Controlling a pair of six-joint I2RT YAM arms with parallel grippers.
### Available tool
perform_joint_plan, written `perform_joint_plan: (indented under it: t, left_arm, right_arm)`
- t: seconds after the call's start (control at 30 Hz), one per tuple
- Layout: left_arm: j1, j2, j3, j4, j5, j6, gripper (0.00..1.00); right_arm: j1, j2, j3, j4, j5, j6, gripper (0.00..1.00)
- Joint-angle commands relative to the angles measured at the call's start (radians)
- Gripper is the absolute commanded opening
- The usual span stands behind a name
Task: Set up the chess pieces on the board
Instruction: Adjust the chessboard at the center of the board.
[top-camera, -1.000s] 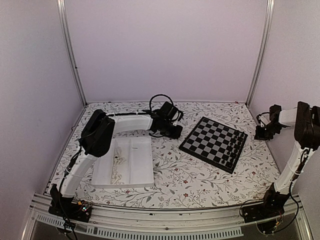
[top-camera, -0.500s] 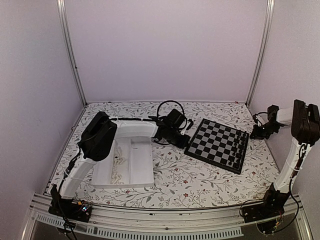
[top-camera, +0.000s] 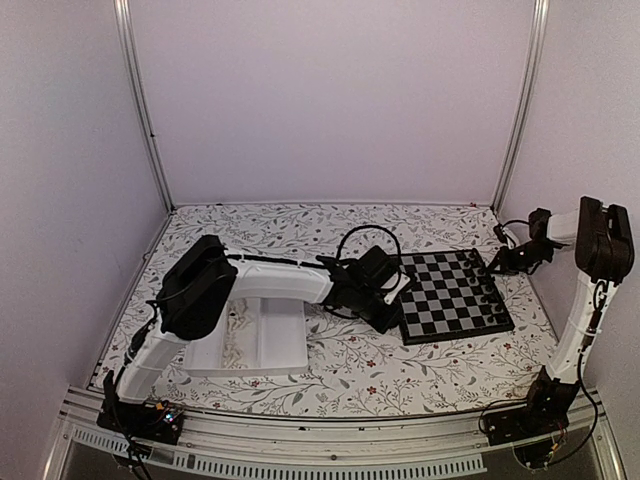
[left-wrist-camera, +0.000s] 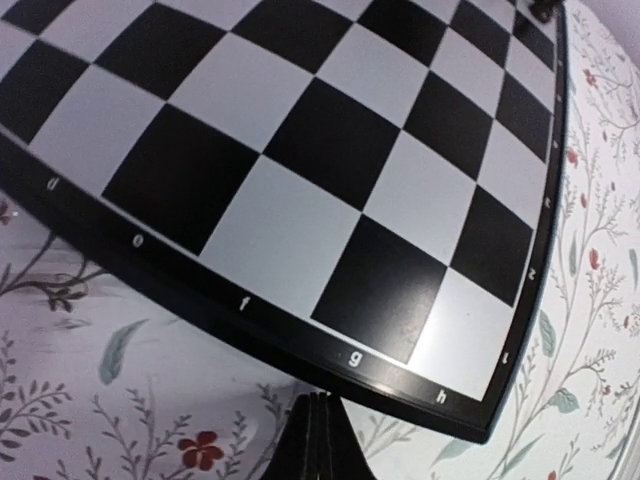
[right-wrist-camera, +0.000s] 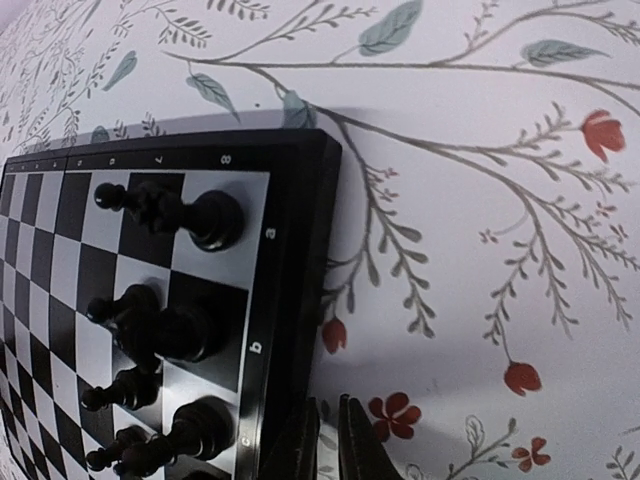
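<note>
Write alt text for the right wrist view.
Black chess pieces sit on the corner squares of a chessboard at left, on a flower-printed tablecloth. The right gripper shows at the bottom, by the board's edge, jaws a narrow gap apart.

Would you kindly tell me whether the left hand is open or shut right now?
Shut. The left hand shows its two fingers pressed together with no gap, right by the edge of the board.

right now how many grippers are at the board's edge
2. The left gripper at the board's left edge, by the f and g marks; the right gripper at its right edge, beside the black pieces. None hidden.
</note>
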Motion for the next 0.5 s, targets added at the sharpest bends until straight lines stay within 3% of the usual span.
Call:
perform_joint_plan:
  t: [0.0,0.23,0.47]
  left_arm:
    - [-0.037,-0.039,-0.014,-0.008,0.023,0.012,0.02]
    - [-0.079,-0.077,-0.06,-0.064,0.031,0.028,0.03]
    - [-0.108,-0.238,-0.144,-0.193,0.038,0.116,0.06]
  right_arm:
    - [0.058,0.05,0.05,-0.06,-0.095,-0.063,0.11]
    - [0.116,0.099,0.116,-0.109,-0.149,-0.133,0.11]
    - [0.163,0.153,0.224,-0.168,-0.194,-0.171,0.1]
